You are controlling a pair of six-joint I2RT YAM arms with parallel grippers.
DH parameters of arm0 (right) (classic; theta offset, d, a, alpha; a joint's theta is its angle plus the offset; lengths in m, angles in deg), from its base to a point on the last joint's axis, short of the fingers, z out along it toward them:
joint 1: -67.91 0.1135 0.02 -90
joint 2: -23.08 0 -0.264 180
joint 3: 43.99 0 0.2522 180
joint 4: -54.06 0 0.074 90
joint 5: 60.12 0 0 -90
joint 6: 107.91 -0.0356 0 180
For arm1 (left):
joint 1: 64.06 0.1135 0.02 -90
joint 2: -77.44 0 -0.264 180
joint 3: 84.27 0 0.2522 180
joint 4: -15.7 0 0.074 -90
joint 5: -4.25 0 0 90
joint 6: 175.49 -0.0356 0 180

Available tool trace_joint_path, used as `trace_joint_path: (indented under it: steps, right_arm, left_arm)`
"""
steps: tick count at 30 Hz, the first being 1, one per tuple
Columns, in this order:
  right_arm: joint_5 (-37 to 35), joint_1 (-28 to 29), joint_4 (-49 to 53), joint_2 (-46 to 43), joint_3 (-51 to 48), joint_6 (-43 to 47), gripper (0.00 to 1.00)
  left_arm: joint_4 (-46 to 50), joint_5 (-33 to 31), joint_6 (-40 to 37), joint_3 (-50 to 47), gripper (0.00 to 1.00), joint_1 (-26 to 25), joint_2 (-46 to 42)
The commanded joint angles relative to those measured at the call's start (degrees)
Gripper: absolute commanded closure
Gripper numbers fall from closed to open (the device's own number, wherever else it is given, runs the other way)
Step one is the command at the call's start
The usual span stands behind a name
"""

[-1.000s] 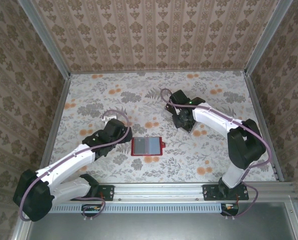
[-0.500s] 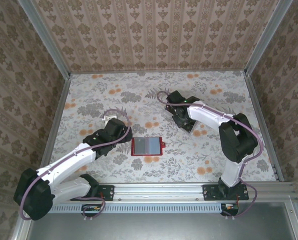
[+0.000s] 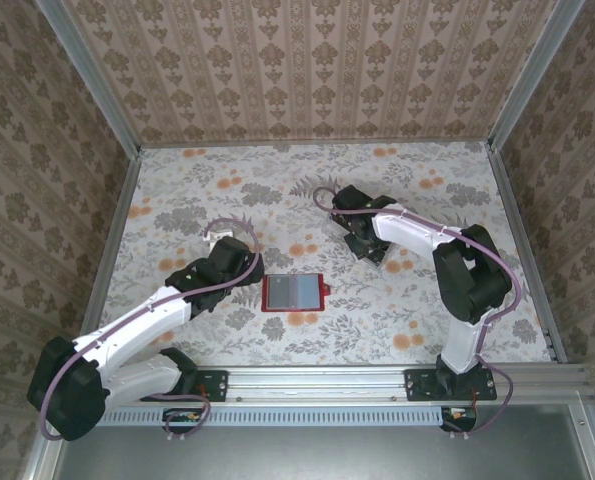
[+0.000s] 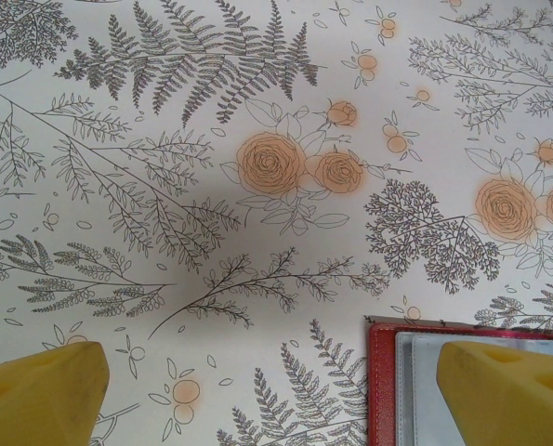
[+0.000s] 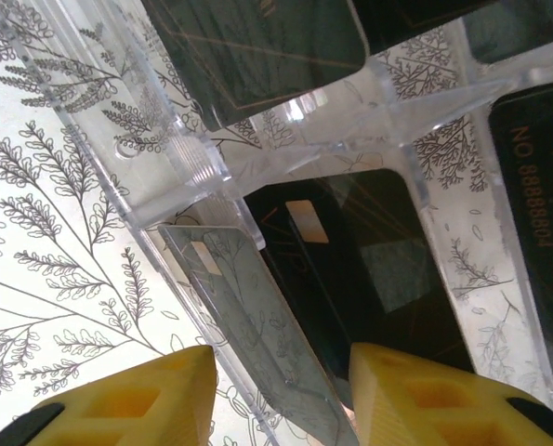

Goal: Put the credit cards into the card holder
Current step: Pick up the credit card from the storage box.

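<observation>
The right gripper is part-way released, its two yellow fingers standing apart on either side of one thin glossy card that leans in a slot of the clear plastic rack. The right finger is close against that card, there is a gap on the left finger's side, and I cannot tell whether it has any grip. Just past it, further credit cards sit in the rack's compartments, black with small pale patches, one showing printed digits. In the top view, the rack stands right of the counter's middle, well apart from the near edge, with the right arm bent over it. The left gripper is fully released, fingers spread wide and nothing between them, poised above the flowered counter. The card holder lies open and flat, its red rim and grey inside under the left gripper's right finger, near the counter's middle and slightly toward the near edge.
</observation>
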Motion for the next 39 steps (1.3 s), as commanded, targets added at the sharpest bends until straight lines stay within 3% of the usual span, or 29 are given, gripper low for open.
trace_joint_path:
  steps: [1,10,39]
  right_arm:
    - [1.34,-0.12,0.15,0.34,-1.10,0.23,0.58]
    - [2.58,-0.14,0.66,-1.78,-1.14,-0.12,0.70]
    - [2.35,-0.11,2.00,-2.03,-0.38,1.26,0.83]
  left_arm:
    - [0.01,-1.29,1.12,-0.77,0.00,0.31,-0.23]
    - [-0.55,-1.20,1.28,-0.75,0.00,0.27,0.39]
    - [-0.73,-0.58,0.89,-0.63,0.00,0.30,1.10]
